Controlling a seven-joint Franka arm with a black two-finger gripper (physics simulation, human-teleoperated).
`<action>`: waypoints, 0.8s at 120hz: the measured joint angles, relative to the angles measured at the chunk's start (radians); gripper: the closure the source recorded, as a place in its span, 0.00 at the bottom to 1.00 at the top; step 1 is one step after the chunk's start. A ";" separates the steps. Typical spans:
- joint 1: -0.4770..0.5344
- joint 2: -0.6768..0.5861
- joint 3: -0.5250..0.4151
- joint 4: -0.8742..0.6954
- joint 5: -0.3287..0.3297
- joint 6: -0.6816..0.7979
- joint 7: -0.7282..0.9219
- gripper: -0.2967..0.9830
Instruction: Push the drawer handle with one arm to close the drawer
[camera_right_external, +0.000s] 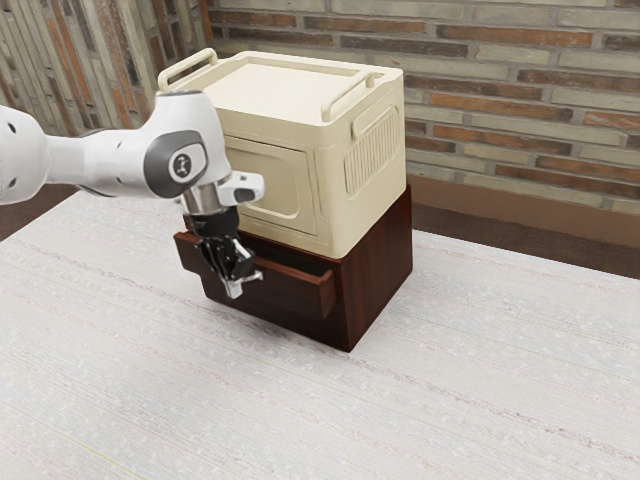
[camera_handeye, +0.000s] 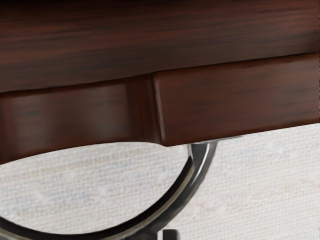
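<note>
The black gripper (camera_right_external: 233, 272) points down at the front of the dark wood drawer (camera_right_external: 300, 284), which stands partly out of its cabinet. A shiny metal handle (camera_right_external: 256, 275) shows beside the gripper, partly covered by it. From the wrist view, the handle (camera_handeye: 200, 172) is a curved metal loop reaching out from the drawer's front panel (camera_handeye: 235, 97). The loop's lowest stretch lies close to my hand. Whether the gripper touches the handle cannot be made out.
A cream box (camera_right_external: 368, 150) with rails on top rests on the dark wood cabinet (camera_right_external: 378, 275). The pale table (camera_right_external: 440, 390) extends in front and to the exterior view's right, and a brick wall (camera_right_external: 520, 110) rises behind.
</note>
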 joint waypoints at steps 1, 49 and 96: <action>0.000 0.002 0.000 0.002 0.000 0.000 -0.001 0.85; 0.015 0.046 0.002 0.056 0.036 -0.025 0.190 0.85; 0.026 0.070 -0.001 0.073 0.101 0.037 0.320 0.85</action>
